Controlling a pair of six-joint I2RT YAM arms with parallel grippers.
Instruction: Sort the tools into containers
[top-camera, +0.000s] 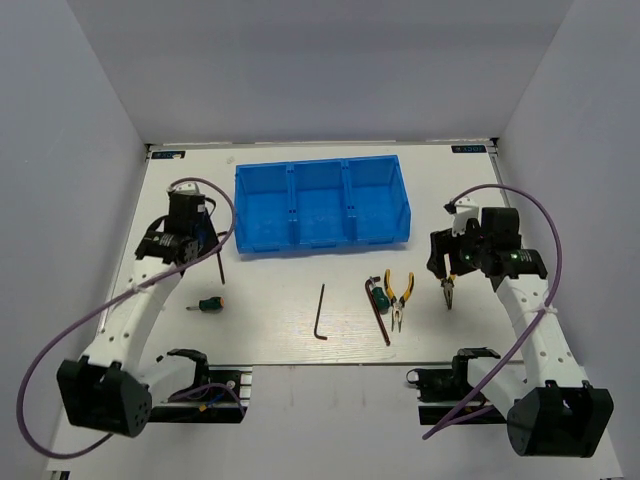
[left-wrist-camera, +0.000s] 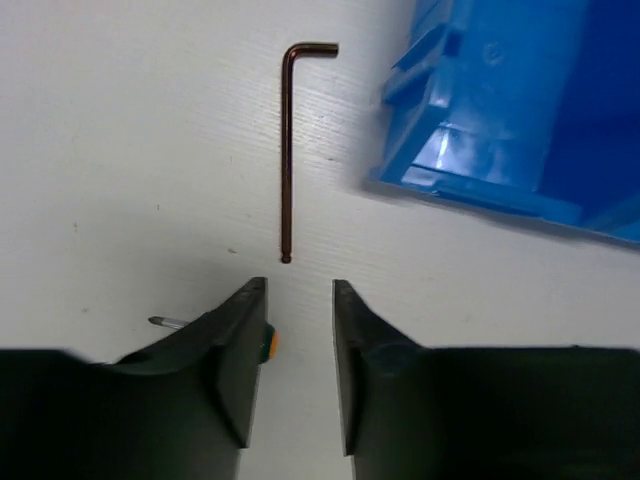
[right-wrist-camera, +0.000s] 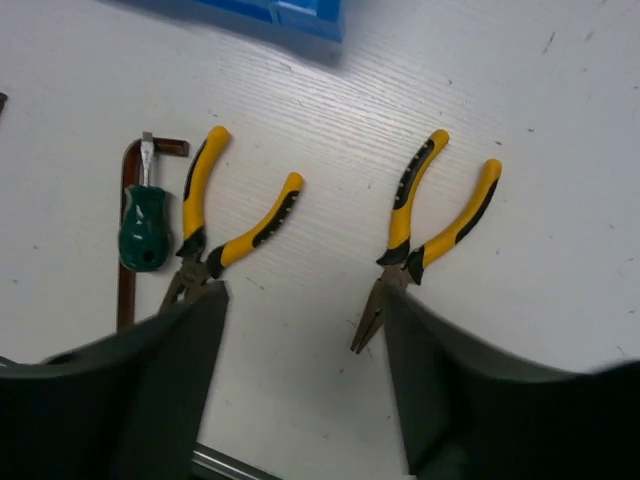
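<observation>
The blue three-compartment bin (top-camera: 320, 205) stands at the back centre, and no tool shows in it. My left gripper (top-camera: 203, 243) is open and empty above a thin dark hex key (left-wrist-camera: 286, 150). The bin's corner (left-wrist-camera: 520, 110) is to its right. A green screwdriver (top-camera: 210, 304) lies nearer me, mostly hidden behind my left finger in the left wrist view. My right gripper (top-camera: 447, 262) is open and empty above a yellow-handled pliers (right-wrist-camera: 425, 235). A second pliers (right-wrist-camera: 235, 230), a green screwdriver (right-wrist-camera: 143, 230) and a hex key (right-wrist-camera: 127, 270) lie to its left. Another hex key (top-camera: 321, 312) lies mid-table.
Purple cables (top-camera: 215, 195) loop from both arms over the table sides. The arm bases (top-camera: 205, 385) sit at the near edge. Grey walls enclose the white table (top-camera: 280, 320) on the left, right and back.
</observation>
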